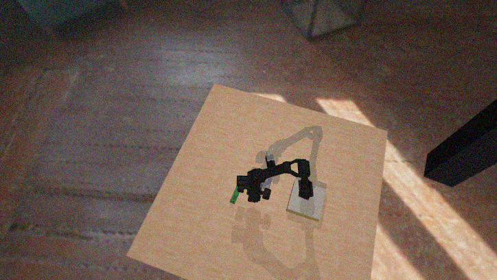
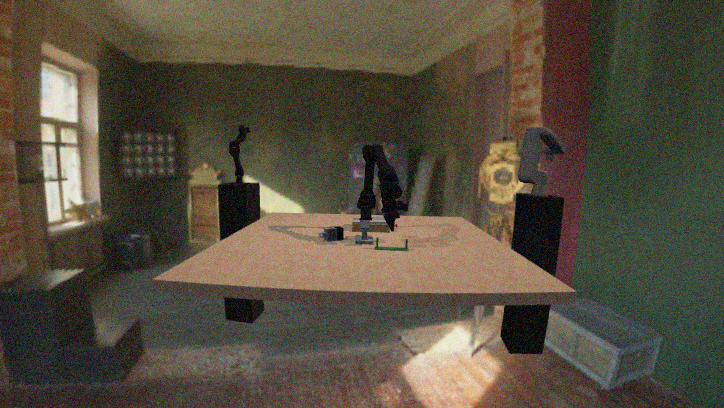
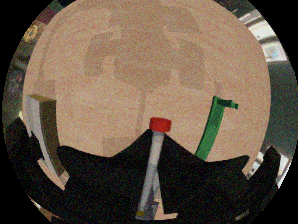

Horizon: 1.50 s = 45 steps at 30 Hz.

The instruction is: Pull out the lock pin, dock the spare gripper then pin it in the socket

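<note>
The lock pin [image 3: 153, 155] has a red head and a grey shaft. My gripper [image 2: 392, 228] [image 3: 153, 133] is shut on it just below the head, above the table; in the top view the arm hides the fingertips. The blue-grey mount [image 2: 364, 239] [image 1: 266, 182] stands upright on the table, left of the fingers in the exterior view. A grey part shows around the shaft's far end in the wrist view; I cannot tell whether that end is still inside the socket. The spare gripper [image 2: 332, 233] [image 1: 270, 160], black and grey, lies beside the mount, partly under the arm in the top view.
A green bracket [image 1: 234, 195] [image 2: 391, 248] [image 3: 210, 131] with two upright ends lies on the table [image 1: 194, 215] [image 2: 303, 268] near the gripper. The arm's base stands on a pale board [image 1: 295, 205] [image 3: 49, 120]. Pedestals [image 2: 239, 207] [image 2: 537, 228] with other arms stand beyond the table's edges.
</note>
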{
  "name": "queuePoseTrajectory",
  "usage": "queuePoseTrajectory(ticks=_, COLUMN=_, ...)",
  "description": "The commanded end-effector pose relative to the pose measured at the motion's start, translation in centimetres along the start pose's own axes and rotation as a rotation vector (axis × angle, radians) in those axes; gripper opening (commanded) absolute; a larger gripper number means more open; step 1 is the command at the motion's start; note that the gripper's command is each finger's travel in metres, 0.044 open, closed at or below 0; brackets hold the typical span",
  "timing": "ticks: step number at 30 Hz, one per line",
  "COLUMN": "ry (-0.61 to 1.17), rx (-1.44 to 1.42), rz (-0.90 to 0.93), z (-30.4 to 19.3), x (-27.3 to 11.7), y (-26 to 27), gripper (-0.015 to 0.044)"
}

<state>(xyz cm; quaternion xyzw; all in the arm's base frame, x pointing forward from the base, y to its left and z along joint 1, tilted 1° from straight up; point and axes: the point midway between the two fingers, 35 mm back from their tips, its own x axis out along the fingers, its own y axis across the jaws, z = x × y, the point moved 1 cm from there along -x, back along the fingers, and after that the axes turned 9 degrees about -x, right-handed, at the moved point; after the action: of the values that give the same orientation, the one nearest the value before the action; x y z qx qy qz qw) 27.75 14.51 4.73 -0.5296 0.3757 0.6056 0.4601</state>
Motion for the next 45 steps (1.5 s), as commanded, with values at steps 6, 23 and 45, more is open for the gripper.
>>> queuePoseTrajectory(ticks=6, ry=0.000, rx=0.003, rz=0.000, z=0.7, x=0.1, y=-0.2, gripper=0.0000)
queuePoseTrajectory(ticks=23, ry=0.002, rx=0.004, rz=0.004, z=2.2, x=0.3, y=-0.5, gripper=0.0000)
queuePoseTrajectory(ticks=45, ry=0.004, rx=0.006, rz=0.013, z=4.3, x=0.1, y=-0.8, gripper=0.0000)
